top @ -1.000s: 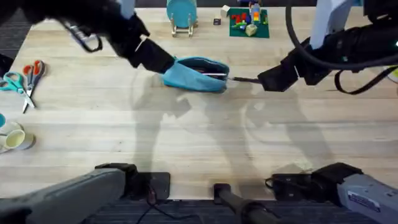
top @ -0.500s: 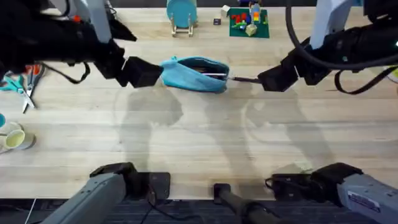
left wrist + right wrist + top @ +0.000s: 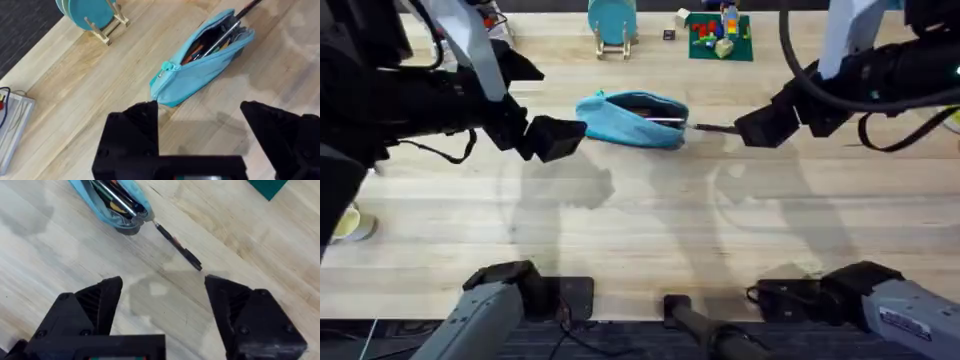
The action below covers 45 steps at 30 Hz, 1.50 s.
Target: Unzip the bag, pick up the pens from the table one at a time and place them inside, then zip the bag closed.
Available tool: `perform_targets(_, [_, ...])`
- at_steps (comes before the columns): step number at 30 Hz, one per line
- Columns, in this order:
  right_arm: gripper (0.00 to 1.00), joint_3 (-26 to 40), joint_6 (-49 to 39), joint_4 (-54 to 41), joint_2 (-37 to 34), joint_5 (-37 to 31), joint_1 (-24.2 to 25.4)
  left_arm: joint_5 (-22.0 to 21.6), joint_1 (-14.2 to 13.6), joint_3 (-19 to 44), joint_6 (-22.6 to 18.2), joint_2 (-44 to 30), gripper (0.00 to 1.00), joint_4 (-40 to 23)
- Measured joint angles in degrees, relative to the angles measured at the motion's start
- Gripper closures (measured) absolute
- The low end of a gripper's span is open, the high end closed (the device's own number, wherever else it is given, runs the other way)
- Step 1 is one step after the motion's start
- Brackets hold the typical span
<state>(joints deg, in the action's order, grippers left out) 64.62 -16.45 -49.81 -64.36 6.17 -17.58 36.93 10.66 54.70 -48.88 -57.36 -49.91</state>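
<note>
The bag lies unzipped on the table, pens inside; one dark pen pokes out. The left gripper and right gripper flank it, both spread, neither touching.

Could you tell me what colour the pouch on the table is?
Light blue; the bag shows best in the left wrist view, lying unzipped.

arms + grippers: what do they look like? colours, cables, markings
Both arms are black with pale grey-white link covers and loose black cables. The left gripper and right gripper have chunky, angular matte-black fingers with ridged inner faces. The base units at the table edge are grey; markings unreadable.
</note>
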Motion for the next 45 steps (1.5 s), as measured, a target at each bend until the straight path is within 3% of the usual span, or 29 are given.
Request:
perform_targets(9, [0.005, 0.0, 0.0, 0.7, 0.0, -0.3, 0.0, 0.0, 0.0, 0.0, 0.0, 0.0, 0.007, -0.2])
perform_targets(20, [0.005, 0.0, -3.1, 2.2, -1.2, -9.7, 0.0, 0.0, 0.0, 0.0, 0.0, 0.0, 0.007, -0.2])
perform_targets(26, [0.006, 1.7, -8.3, 1.7, -7.8, -11.2, 0.0, 0.0, 0.0, 0.0, 0.0, 0.0, 0.007, -0.2])
perform_targets(36, [0.005, 13.4, -18.2, -2.5, -19.7, -11.4, 0.0, 0.0, 0.0, 0.0, 0.0, 0.0, 0.007, -0.3])
perform_targets(45, [0.006, 15.2, -27.0, -2.5, -26.9, -7.4, 0.0, 0.0, 0.0, 0.0, 0.0, 0.0, 0.007, -0.4])
